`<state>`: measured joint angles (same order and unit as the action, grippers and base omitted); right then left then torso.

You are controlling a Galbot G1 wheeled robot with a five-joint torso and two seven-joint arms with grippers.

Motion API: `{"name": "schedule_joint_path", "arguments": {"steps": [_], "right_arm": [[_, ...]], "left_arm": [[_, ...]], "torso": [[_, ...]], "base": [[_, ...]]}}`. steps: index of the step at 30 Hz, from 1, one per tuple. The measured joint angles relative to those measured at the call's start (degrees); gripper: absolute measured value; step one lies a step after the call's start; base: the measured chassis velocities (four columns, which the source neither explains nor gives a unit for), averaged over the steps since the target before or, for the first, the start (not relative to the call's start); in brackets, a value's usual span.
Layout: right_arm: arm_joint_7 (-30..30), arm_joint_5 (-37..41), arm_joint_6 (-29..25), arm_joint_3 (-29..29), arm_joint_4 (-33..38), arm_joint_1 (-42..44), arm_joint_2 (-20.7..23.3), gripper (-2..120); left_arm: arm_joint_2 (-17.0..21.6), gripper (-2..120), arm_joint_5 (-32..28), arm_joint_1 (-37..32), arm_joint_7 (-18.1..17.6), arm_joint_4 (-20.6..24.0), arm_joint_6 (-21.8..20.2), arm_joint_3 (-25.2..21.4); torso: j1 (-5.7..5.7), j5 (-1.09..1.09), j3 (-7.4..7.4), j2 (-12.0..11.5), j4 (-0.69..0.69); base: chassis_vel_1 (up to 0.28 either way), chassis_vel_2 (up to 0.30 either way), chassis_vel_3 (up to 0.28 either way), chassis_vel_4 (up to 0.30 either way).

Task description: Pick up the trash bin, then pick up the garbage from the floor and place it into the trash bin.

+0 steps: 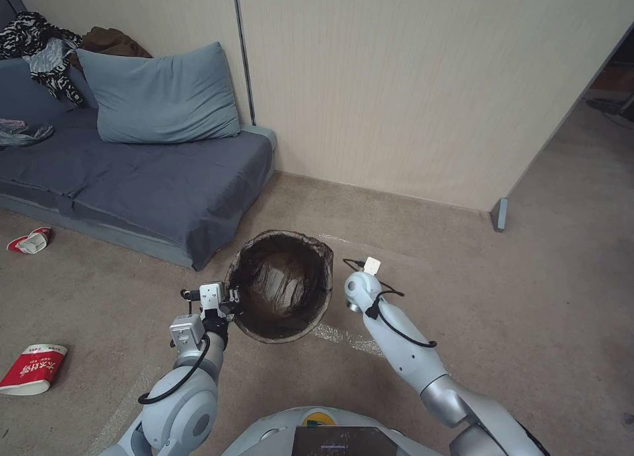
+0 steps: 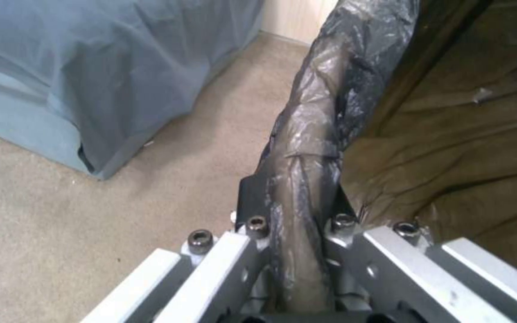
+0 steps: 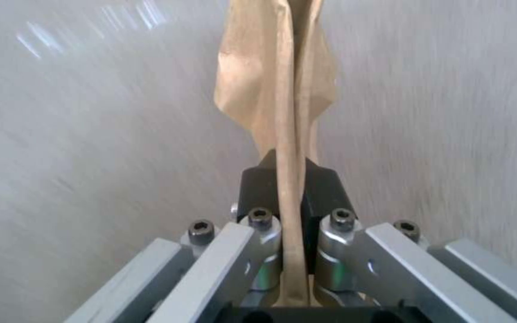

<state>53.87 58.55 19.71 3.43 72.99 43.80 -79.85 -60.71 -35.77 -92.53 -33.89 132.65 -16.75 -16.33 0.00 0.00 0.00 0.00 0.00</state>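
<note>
left hand [image 1: 228, 302] clenching rim of trash bin [image 1: 281, 284], at its 9 o'clock | bin light, rim stiff, liner slippery | right hand [image 3: 291, 179] pinching crumpled paper scrap [image 3: 276, 85], soft

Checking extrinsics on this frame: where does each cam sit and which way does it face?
Head view: on the robot's head, facing forward and down at the carpet, sofa and trash bin; both arms show, left hand on the bin rim, right hand beside the bin.
Left wrist view: on the left wrist, looking along the left hand, shut on the bag-covered rim of the trash bin.
Right wrist view: on the right wrist, looking along the right hand, pinching a tan crumpled wrapper.
Shared: head and left wrist views both show bin and sofa.
</note>
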Motion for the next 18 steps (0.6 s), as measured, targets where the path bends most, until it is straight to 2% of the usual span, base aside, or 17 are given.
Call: {"name": "schedule_joint_path", "arguments": {"steps": [2,3,8,11,13,15,16,18], "right_arm": [[0.3,-0.4,-0.6,0.8,5.3,0.5,1.0,0],[0.3,-0.4,-0.6,0.8,5.3,0.5,1.0,0],[-0.1,-1.0,-1.5,2.2,14.1,1.5,3.5,0],[-3.3,-1.2,-3.3,3.6,25.2,3.1,7.8,0],[-4.2,-1.2,-3.6,3.8,27.0,3.5,8.7,0],[-8.4,-2.1,-5.2,5.0,32.4,5.2,12.5,0],[-8.4,-2.1,-5.2,5.0,32.4,5.2,12.5,0],[-12.0,-3.7,-6.7,6.2,35.8,6.9,15.3,0]], "left_arm": [[0.1,0,0.0,0.0,0.0,0.0,0.0,0.3],[0.1,0,0.0,0.0,0.0,0.0,0.0,0.3],[0.3,0,-0.1,-0.1,0.0,-0.1,-0.2,0.7],[0.8,0,-0.1,0.0,0.0,-0.4,-0.2,1.4],[0.9,0,-0.1,0.0,0.0,-0.4,-0.2,1.6],[1.2,0,-0.1,0.2,0.0,-0.7,-0.4,2.0],[1.2,0,-0.1,0.2,0.0,-0.7,-0.4,2.0],[1.2,0,-0.1,0.5,0.0,-1.0,-0.5,2.3]], "torso": [[0.00,0.00,0.00,0.0,0.01],[0.00,0.00,0.00,0.0,0.01],[0.00,0.00,0.00,0.0,0.00],[0.00,0.01,0.00,0.0,0.00],[0.00,0.01,0.00,0.0,0.00],[0.00,0.00,0.00,0.0,0.00],[0.00,0.00,0.00,0.0,0.00],[0.00,0.01,0.00,0.0,-0.02]], "base": [[0.000,0.000,0.000,0.000],[0.000,0.000,0.000,0.000],[0.000,0.000,0.000,0.000],[0.000,0.000,0.000,0.000],[0.000,0.000,0.000,0.000],[0.000,0.000,0.000,0.000],[0.000,0.000,0.000,0.000],[0.000,0.000,0.000,0.000]]}}
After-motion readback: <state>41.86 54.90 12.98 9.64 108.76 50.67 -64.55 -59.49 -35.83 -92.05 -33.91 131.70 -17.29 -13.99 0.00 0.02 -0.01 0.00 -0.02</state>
